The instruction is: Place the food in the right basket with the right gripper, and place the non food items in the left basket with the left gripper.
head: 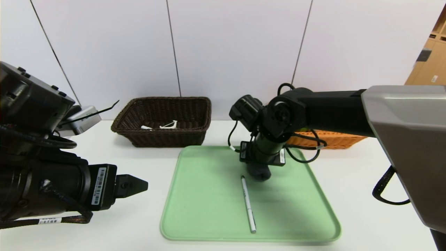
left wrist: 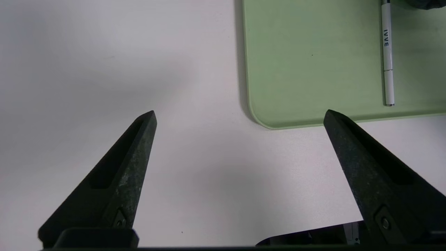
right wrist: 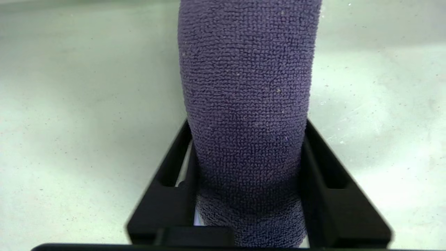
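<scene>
White desk: right pincer pinching rolled grey cloth on green tray, wrong arm for non-food; left pincer spread, idle.

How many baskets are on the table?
2. The dark brown basket sits behind the green tray toward the robot's left; the orange basket sits behind the tray on the right, mostly hidden by the right arm.

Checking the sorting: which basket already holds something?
The dark brown basket, on the robot's left, holds a white peeler; the orange basket is mostly hidden.
</scene>
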